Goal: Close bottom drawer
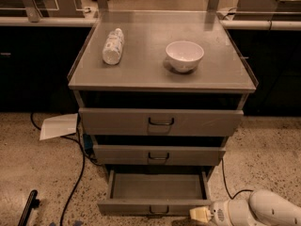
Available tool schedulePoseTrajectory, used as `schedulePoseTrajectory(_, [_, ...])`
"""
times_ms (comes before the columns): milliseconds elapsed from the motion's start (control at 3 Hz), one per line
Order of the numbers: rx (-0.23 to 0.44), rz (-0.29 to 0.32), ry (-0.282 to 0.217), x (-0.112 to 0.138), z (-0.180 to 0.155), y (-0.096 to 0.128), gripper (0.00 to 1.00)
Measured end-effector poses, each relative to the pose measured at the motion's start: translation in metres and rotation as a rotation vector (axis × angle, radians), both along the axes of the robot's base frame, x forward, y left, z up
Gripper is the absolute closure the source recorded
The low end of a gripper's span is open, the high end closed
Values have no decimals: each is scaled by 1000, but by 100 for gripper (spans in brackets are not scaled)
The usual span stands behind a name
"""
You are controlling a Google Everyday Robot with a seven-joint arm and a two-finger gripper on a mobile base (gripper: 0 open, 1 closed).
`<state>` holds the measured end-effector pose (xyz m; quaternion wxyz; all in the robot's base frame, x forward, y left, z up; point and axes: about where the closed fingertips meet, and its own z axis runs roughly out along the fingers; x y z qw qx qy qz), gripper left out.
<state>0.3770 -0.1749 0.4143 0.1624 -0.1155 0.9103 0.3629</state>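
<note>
The bottom drawer (155,206) of the grey metal cabinet is pulled out and shows its empty inside; its narrow front carries a small dark loop handle (158,211). The gripper (199,214) is at the end of the white arm (263,208) that comes in from the lower right. It sits at the right end of the drawer's front, right against it. The mid-sized drawer (159,154) and the widest drawer (161,122) above are pushed in.
A white bowl (184,55) and a lying white bottle (113,46) are on the cabinet top (225,74). A black cable (75,173) and a white paper (59,126) lie on the speckled floor at left. A dark object (29,206) is at the lower left.
</note>
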Motion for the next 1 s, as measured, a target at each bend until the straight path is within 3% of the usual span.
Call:
schedulePoseTrajectory(667, [61,-140,88,-7,-72,-20,100])
schedulePoseTrajectory(1000, [75,-178,105,0,-96,-24,100])
